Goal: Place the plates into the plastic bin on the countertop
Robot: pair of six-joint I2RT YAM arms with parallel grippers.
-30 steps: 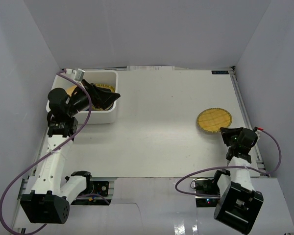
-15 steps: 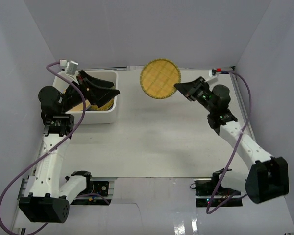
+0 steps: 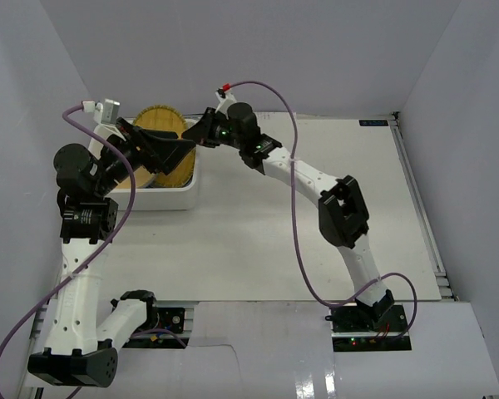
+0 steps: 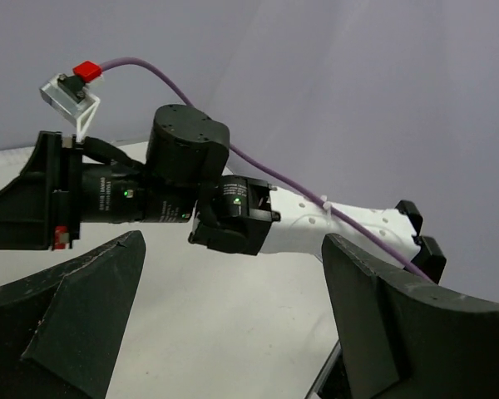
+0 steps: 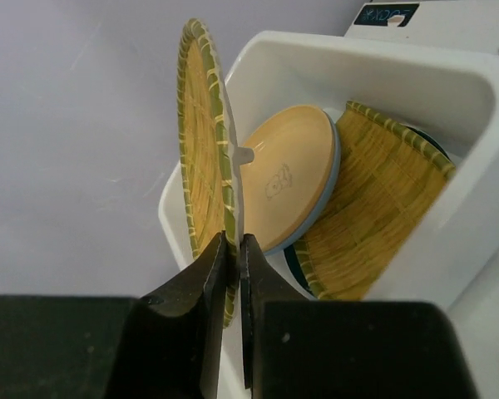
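My right gripper [image 3: 193,135] is shut on the rim of a yellow woven plate [image 3: 160,121] and holds it on edge over the far end of the white plastic bin [image 3: 173,198]. In the right wrist view the jaws [image 5: 233,243] pinch this woven plate [image 5: 201,133] at its lower rim. Inside the bin [image 5: 416,62] a yellow-orange plate [image 5: 287,179] and a second woven plate [image 5: 374,208] lean on edge, with a dark rim under them. My left gripper [image 3: 176,158] is open and empty above the bin, its fingers [image 4: 75,324] wide apart, facing the right wrist [image 4: 183,183].
The bin stands at the far left of the white countertop [image 3: 316,216], close to the left and back walls. The right arm [image 3: 303,174] stretches across the far middle of the countertop. The two grippers are close together over the bin.
The right arm has picked the woven plate up from the right side and swung it left to above the bin. The left gripper has lifted slightly and stays open.
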